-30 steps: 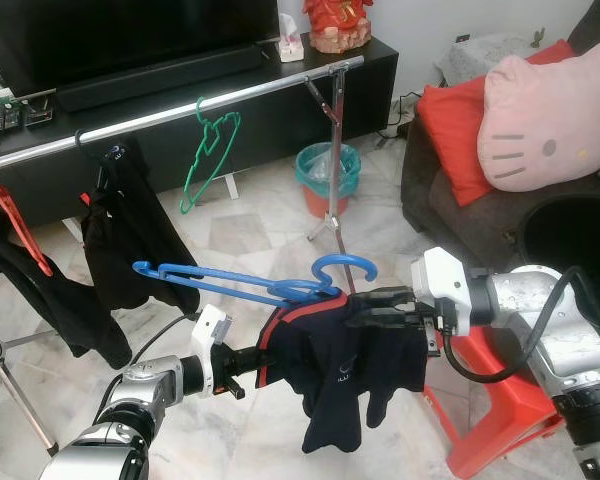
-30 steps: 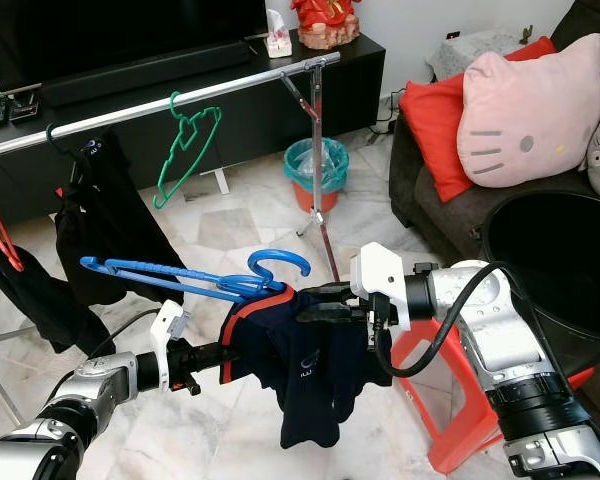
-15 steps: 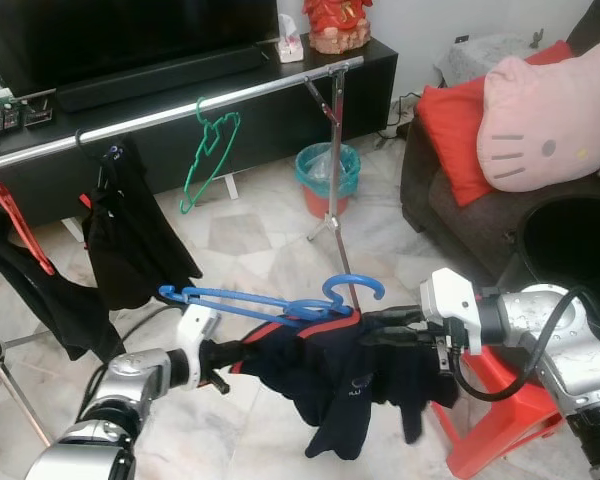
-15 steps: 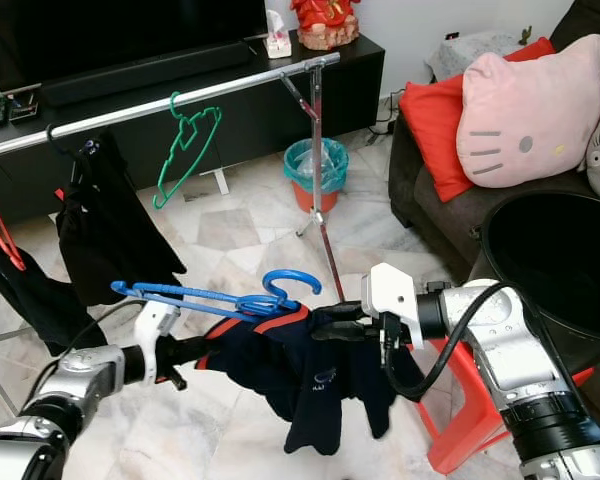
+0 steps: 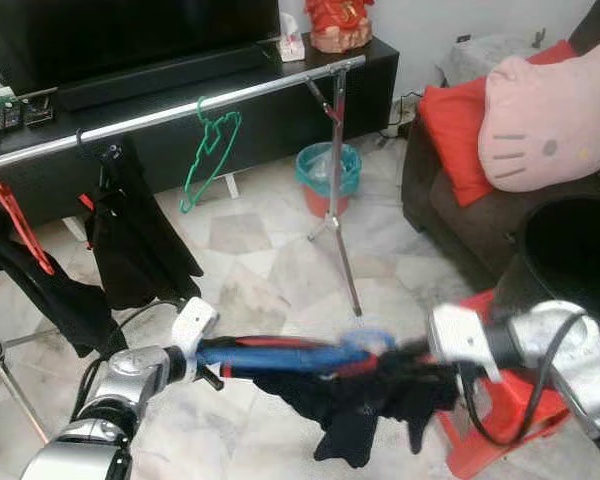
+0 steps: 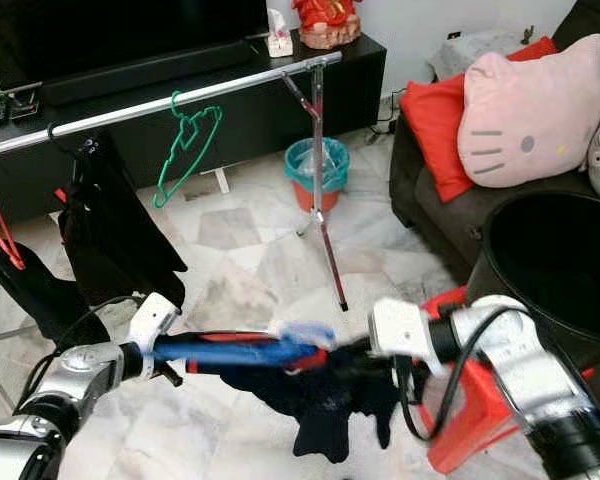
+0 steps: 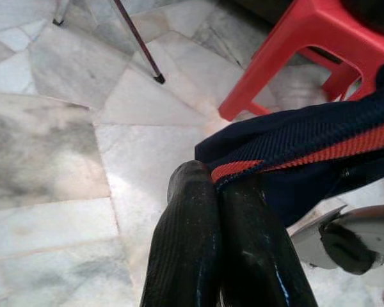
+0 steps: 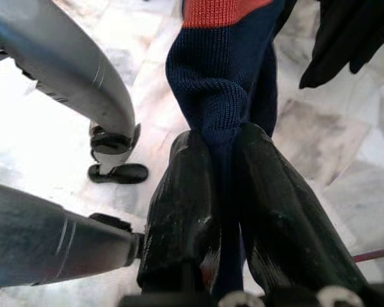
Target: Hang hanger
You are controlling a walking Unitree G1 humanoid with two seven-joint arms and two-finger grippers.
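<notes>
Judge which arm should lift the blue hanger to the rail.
Probably left. The left gripper is shut on the garment by the blue hanger and sits nearer the rail; the right gripper pinches fabric farther off.

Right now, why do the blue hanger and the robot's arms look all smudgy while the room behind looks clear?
In both eye views the blue hanger, navy garment and right end effector are smeared by motion blur; the clothes rail and green hanger stay sharp. Both wrist views are crisp close up, each end effector pinching fabric.

Blue hanger (image 5: 280,355) lies level, grippers carrying navy garment (image 5: 365,410).
</notes>
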